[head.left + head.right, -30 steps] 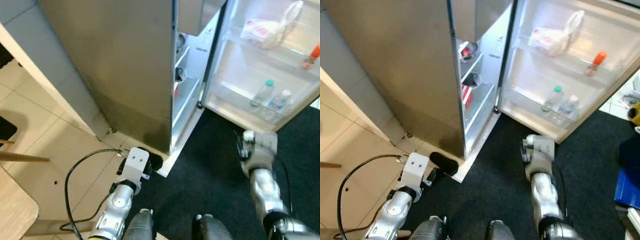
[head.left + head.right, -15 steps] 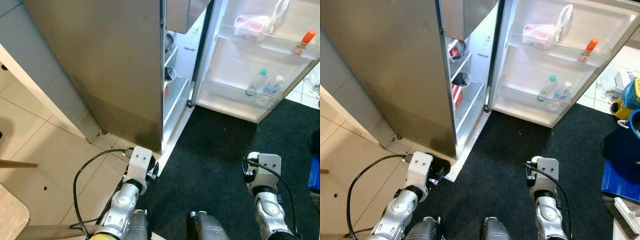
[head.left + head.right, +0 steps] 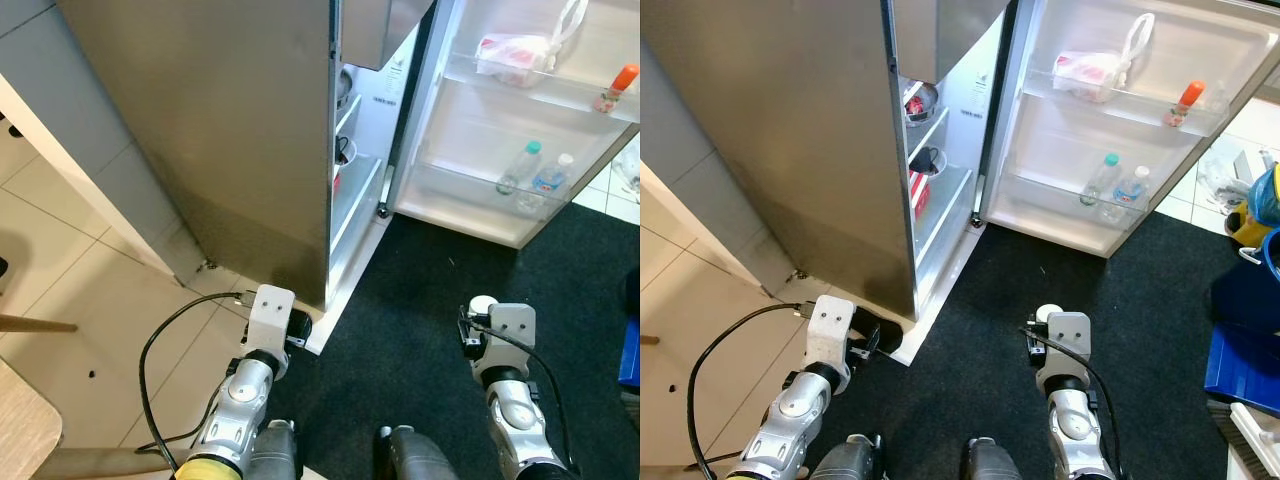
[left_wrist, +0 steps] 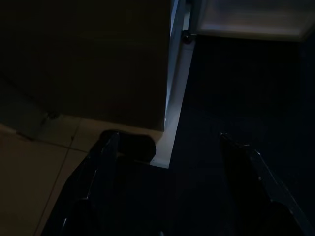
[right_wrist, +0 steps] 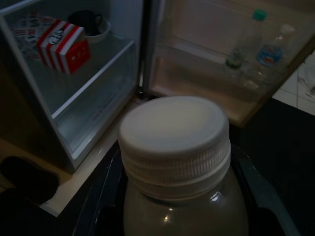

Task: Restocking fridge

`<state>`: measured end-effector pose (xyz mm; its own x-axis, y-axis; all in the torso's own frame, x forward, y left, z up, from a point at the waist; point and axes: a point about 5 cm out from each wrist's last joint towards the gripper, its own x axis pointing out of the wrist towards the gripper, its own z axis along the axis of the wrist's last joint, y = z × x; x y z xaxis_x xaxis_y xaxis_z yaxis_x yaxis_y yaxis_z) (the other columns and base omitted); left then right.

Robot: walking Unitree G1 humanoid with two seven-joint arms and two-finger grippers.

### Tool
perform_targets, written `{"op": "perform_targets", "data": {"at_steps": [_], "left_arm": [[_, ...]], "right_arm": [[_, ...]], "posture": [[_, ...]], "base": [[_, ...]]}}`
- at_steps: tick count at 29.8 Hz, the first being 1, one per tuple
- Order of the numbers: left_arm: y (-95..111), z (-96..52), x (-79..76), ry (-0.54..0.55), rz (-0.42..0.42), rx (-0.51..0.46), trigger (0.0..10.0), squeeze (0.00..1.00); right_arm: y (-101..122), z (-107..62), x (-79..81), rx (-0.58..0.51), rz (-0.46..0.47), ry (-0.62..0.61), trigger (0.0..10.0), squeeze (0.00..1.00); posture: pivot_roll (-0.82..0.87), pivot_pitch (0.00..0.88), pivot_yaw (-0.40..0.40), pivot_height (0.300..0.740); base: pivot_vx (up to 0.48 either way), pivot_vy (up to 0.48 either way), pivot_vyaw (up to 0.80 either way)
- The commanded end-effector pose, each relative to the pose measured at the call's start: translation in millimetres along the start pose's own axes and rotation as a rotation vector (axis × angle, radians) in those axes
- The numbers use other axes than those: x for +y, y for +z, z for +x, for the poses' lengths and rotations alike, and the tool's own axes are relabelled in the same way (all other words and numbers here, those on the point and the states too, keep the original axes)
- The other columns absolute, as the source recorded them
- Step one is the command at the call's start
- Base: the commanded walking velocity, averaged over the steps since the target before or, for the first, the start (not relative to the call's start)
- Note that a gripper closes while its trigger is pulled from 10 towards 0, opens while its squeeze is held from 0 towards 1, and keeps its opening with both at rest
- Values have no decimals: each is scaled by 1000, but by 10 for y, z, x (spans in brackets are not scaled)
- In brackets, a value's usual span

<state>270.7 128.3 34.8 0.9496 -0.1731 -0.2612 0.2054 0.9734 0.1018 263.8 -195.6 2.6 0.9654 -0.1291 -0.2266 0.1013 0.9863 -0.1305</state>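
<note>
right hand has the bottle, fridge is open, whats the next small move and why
Probably raise the right hand and carry its white-capped bottle forward toward the open fridge door. The hand hangs low over the dark mat, short of the fridge, and the lower door shelf beside the two water bottles has bare room. The left hand is idle.

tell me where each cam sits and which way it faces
Head eyes: on the head, facing forward and down at the open fridge; both arms show, left gripper low left.
Left wrist: along its dark fingers at the fridge's foot.
Right wrist: along the right gripper, shut on a bottle, into the fridge.
Shared: door bottles.
</note>
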Motion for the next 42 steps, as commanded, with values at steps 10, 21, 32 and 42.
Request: {"op": "perform_targets", "data": {"at_steps": [10,21,32,42], "left_arm": [[-115,-28,-10,8,50,25,10000,0],[-93,41,-101,-14,81,11,10000,0],[-116,71,-198,-36,94,14,10000,0],[-104,103,-213,-28,83,9,10000,0]], "right_arm": [[49,5,-4,-29,-5,14,10000,0],[-90,-85,-56,24,-19,11,10000,0],[-90,-83,-141,32,-25,-7,10000,0],[-74,-62,-137,41,-8,-3,10000,0]], "posture": [[8,116,-37,740],[-28,120,-60,740],[-47,123,-72,740],[-50,124,-80,740]], "base": [[0,0,0],[0,0,0],[0,0,0],[0,0,-426]]}}
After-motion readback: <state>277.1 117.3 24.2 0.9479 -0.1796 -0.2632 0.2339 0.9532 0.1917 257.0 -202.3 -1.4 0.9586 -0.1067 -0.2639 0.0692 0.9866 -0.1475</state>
